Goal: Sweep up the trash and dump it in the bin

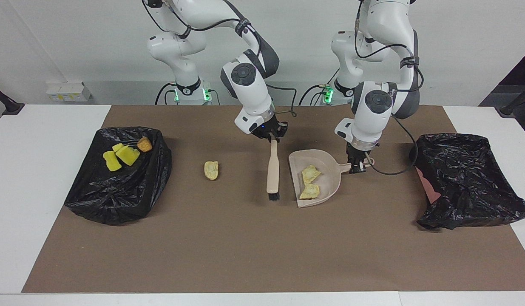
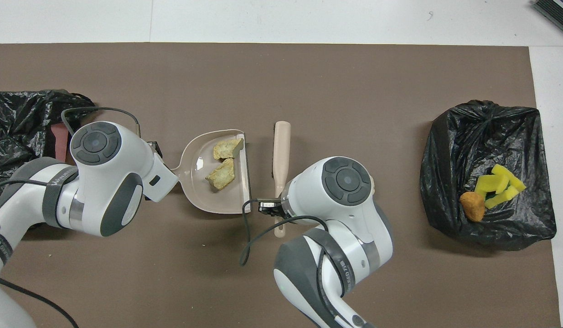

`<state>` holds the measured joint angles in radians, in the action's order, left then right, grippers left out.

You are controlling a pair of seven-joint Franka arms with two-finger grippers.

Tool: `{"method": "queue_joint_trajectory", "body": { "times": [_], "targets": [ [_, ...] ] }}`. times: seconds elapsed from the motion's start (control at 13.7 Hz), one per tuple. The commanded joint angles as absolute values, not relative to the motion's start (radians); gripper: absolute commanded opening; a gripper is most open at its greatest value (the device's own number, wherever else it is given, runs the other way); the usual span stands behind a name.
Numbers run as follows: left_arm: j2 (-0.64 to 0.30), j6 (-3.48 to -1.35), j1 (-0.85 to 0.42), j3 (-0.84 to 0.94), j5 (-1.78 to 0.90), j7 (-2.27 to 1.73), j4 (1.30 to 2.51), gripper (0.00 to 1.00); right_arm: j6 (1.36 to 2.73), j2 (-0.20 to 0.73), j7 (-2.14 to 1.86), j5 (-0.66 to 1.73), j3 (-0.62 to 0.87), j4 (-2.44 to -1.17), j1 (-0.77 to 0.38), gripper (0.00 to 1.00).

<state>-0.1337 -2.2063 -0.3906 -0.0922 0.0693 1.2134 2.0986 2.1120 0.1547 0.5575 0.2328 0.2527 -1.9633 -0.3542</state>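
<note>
- The right pincer (image 1: 271,137) is clenched on the handle of the brush (image 1: 273,170); the facing view shows the brush held roughly level, bristles just above the brown mat (image 1: 245,246), beside the open mouth of the dustpan (image 1: 326,187) and apart from it.
- In the overhead view the right arm's wrist covers that grip, and only the handle's end and the brush's long back (image 2: 280,150) show.
- The left pincer (image 1: 358,165) is clenched on the dustpan's handle; the facing view shows its fingertips at the handle, while from above the left arm's wrist hides them.
- Two pale beige pieces (image 1: 310,182) lie inside the dustpan, one nearer the robots than the other; the overhead view (image 2: 223,161) shows them close to the pan's open edge.
- A third beige piece (image 1: 211,170) lies on the mat between the brush and the bin bag at the right arm's end of the counter (image 1: 41,178); from above it is almost wholly covered by the right arm.
- That bin bag (image 1: 117,191) holds the yellow sponge pieces (image 1: 122,155) and the orange-brown lump (image 1: 144,144), touching one another.
- A second black bag (image 1: 470,182) sits at the left arm's end; the facing view shows it whole, the overhead view only part of it (image 2: 17,118).
</note>
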Motion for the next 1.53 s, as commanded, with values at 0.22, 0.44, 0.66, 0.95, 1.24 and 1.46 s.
{"method": "queue_joint_trajectory", "body": {
  "times": [0.22, 0.44, 0.66, 0.95, 1.24, 1.46],
  "targets": [
    [-0.101, -2.223, -0.397, -0.100, 0.097, 1.198, 2.137, 0.00, 1.736, 0.083, 0.540, -0.090, 0.264, -1.994, -0.204, 0.00],
    [-0.104, -2.221, -0.396, -0.100, 0.097, 1.207, 2.128, 0.00, 1.637, 0.066, 0.497, -0.242, 0.264, -2.000, -0.186, 0.00],
    [-0.104, -2.221, -0.396, -0.100, 0.097, 1.207, 2.129, 0.00, 1.673, 0.008, 0.436, -0.272, 0.265, -2.123, -0.134, 0.00],
    [-0.104, -2.227, -0.396, -0.100, 0.097, 1.209, 2.129, 0.00, 1.773, -0.009, 0.437, -0.217, 0.267, -2.215, -0.139, 0.00],
    [-0.104, -2.229, -0.393, -0.100, 0.097, 1.209, 2.129, 0.00, 1.918, 0.014, 0.454, -0.052, 0.267, -2.241, -0.228, 0.00],
    [-0.104, -2.229, -0.393, -0.100, 0.097, 1.209, 2.129, 0.00, 2.070, 0.067, 0.471, 0.061, 0.267, -2.237, -0.299, 0.00]
  ]
}}
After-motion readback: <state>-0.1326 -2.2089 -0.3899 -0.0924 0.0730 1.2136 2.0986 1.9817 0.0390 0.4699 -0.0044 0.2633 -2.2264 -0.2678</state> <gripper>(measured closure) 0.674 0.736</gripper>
